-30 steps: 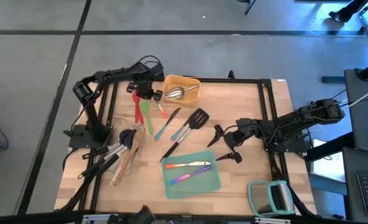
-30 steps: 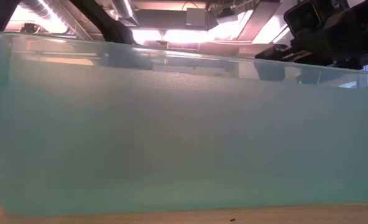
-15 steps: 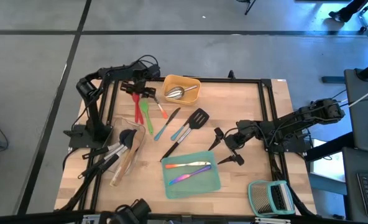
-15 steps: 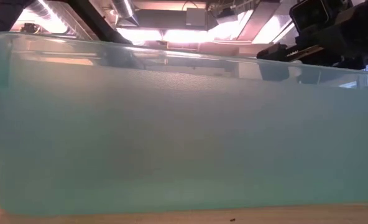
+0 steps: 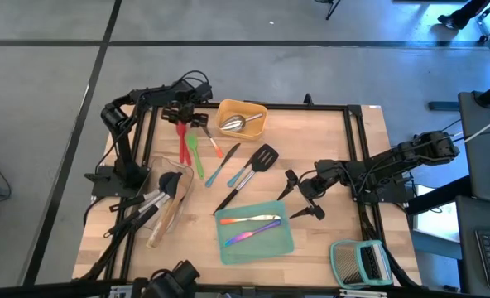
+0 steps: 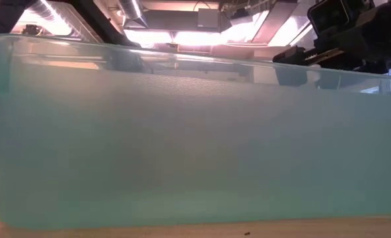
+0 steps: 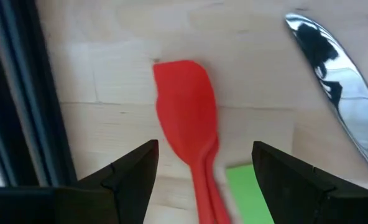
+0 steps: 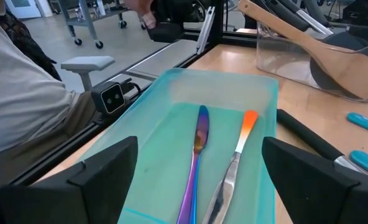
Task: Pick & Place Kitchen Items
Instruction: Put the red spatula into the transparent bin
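Over the far left of the table my left gripper [image 5: 183, 116] points down, open. Its fingers stand on either side of the red spatula's head [image 7: 185, 118] without touching it. That red spatula [image 5: 183, 145] lies flat beside a green spatula [image 5: 197, 155]. An orange-handled knife [image 5: 214, 146], a blue-handled tool [image 5: 223, 165], a black slotted turner [image 5: 257, 162] and a black spatula [image 5: 228, 197] lie on the wood mid-table. My right gripper [image 5: 299, 195] waits open beside the teal tray [image 5: 285, 242], which holds an iridescent knife and an orange-handled knife.
A yellow tray [image 5: 257, 109] with a steel scoop stands at the far edge. A clear tray [image 5: 156, 170] at the left holds a wooden spoon and black tools. A teal-framed grater [image 5: 361, 263] sits near right. The teal tray's wall [image 6: 182, 132] fills the low view. A person [image 8: 22, 106] sits beyond the table.
My left gripper has gone toward the table's left edge and a little down, over the red spatula's head, has rolled somewhat, and has opened. My right arm and the utensils have stayed where they were.
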Action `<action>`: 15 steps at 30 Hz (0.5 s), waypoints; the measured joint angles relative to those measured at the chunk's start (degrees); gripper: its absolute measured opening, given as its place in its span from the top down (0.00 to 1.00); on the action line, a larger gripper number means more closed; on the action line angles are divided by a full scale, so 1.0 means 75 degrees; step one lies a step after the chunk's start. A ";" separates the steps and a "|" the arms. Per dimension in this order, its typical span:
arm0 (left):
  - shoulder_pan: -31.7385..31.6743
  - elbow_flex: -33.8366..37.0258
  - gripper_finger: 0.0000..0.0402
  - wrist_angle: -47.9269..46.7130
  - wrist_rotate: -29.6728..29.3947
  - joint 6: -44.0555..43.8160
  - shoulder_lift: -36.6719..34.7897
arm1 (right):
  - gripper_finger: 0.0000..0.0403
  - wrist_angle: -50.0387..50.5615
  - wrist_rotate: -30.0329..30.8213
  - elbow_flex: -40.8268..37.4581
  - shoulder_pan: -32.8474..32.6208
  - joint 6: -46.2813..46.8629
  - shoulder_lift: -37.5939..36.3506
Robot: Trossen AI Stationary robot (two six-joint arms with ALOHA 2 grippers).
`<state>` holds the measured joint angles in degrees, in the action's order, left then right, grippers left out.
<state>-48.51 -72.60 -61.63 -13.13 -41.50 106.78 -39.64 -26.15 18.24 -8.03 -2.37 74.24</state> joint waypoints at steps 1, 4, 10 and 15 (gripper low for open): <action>0.0000 0.0000 0.36 0.0000 -0.0034 -0.0056 0.0015 | 0.14 0.0004 0.0000 0.0000 0.0000 0.0000 0.0000; -0.0039 0.0003 0.36 -0.0009 -0.0066 -0.0273 0.0119 | 0.14 0.0035 0.0000 0.0000 0.0000 0.0000 0.0000; -0.0032 0.0003 0.37 -0.0009 0.0011 -0.0367 0.0480 | 0.14 0.0061 0.0003 0.0000 0.0000 -0.0001 0.0000; -0.0037 0.0003 0.37 0.0010 0.0063 -0.0343 0.0748 | 0.14 0.0079 0.0003 0.0000 0.0000 -0.0003 0.0000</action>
<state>-48.79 -72.58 -61.55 -12.66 -44.08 112.39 -39.05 -26.13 18.24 -8.03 -2.39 74.24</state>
